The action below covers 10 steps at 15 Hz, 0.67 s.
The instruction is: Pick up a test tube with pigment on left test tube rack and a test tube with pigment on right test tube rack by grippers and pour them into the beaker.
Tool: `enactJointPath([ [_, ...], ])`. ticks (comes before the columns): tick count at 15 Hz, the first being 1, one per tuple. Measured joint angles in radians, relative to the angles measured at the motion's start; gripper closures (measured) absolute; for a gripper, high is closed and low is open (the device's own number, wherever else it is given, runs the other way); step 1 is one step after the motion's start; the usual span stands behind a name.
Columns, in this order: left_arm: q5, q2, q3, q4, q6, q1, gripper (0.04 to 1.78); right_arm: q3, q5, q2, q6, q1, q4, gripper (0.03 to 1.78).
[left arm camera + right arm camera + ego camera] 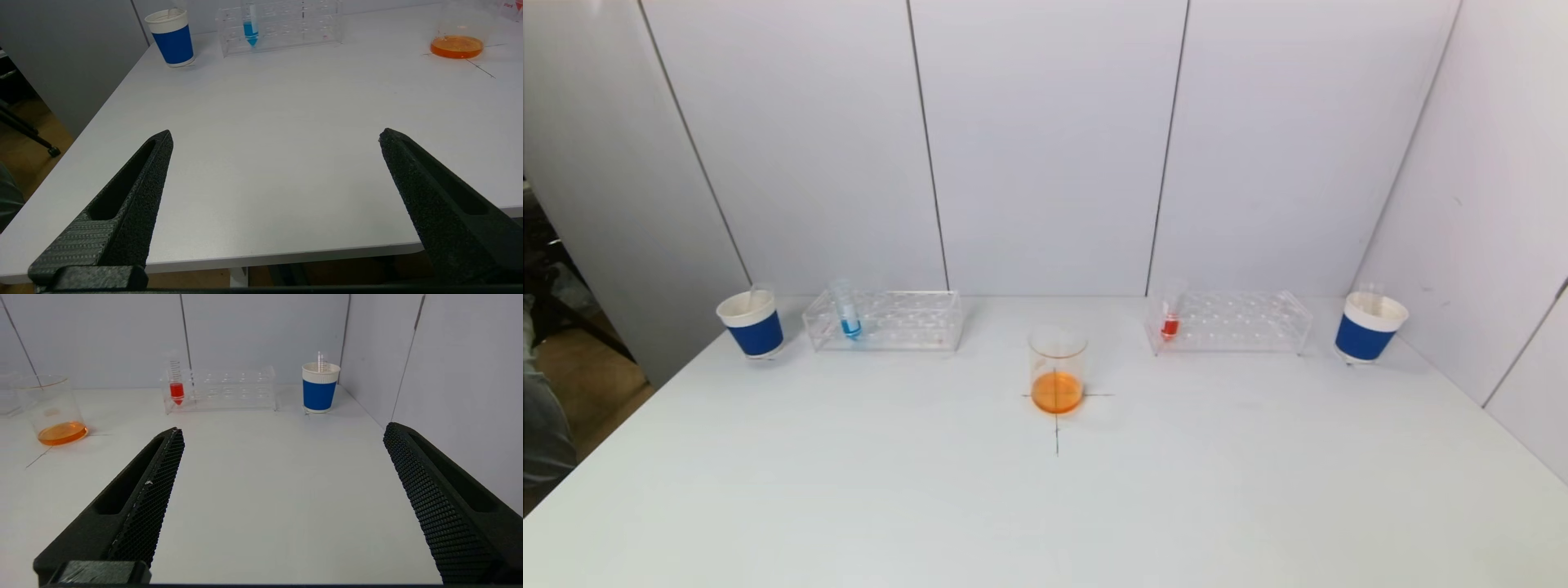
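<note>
I am reading left gripper point(276, 136) fingers spread, empty | blue tube point(250, 28) standing upright far ahead | right gripper point(282, 430) likewise apart, red tube point(176, 390) upright ahead.

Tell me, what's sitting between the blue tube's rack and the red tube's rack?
The beaker with orange liquid, a bit nearer the robot than the left rack and right rack. The head view shows it.

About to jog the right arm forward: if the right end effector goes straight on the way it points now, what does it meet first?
The right end effector, open, looks likely to meet the back wall first, past bare table and above the right test tube rack. Depth is hard to judge; the blue cup stands just beside that line.
</note>
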Motion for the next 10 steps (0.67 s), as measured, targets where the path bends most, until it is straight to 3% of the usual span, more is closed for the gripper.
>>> enactJointPath([
  [7,0.000,0.000,0.000,0.000,0.000,0.000,0.06,0.000,0.013,0.000,0.018,0.000,0.010,0.04],
  [10,0.000,0.000,0.000,0.000,0.000,0.000,0.06,0.000,0.042,0.000,0.106,0.000,0.069,0.04],
])
